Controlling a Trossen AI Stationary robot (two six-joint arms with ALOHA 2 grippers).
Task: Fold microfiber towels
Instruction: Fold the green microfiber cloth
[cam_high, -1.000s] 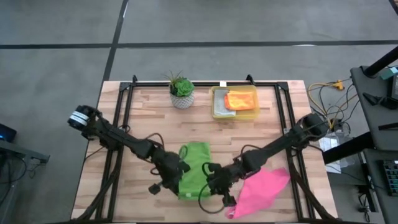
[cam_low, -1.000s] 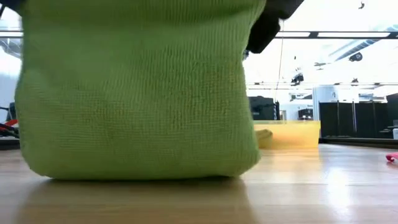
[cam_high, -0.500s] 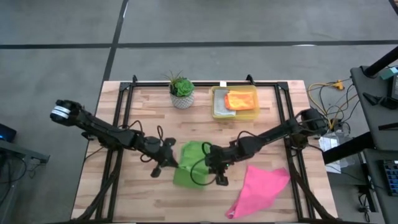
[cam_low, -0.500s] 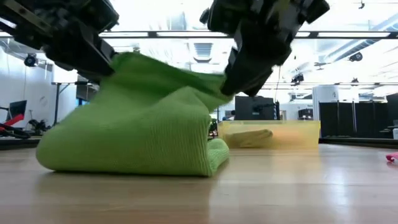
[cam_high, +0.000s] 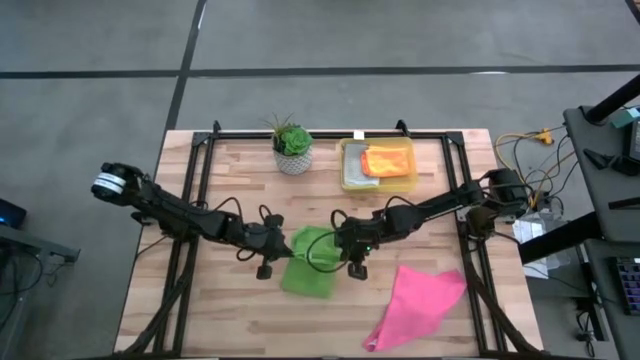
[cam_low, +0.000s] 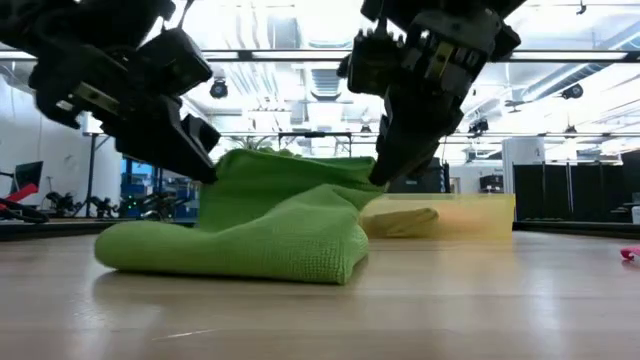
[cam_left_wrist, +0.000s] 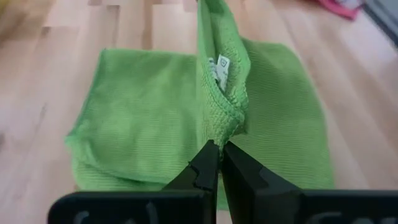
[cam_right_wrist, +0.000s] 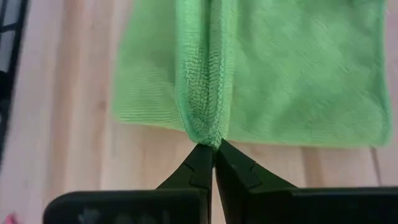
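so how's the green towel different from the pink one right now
The green towel is pinched at two corners by the left hand and right hand, both shut on it; the pink towel lies untouched. The green one is doubled over at mid-table with its held edge lifted; the pink one lies loose and crooked nearer the front right corner. Both are plain cloths on the table.

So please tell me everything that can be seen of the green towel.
The green towel is a bright green, knit-textured microfiber cloth, lying doubled over on the wooden table near its middle. One raised edge is pinched at two spots: by the left claw, shut beside a small white tag, and by the right claw, also shut on it. The rest sags to the tabletop.
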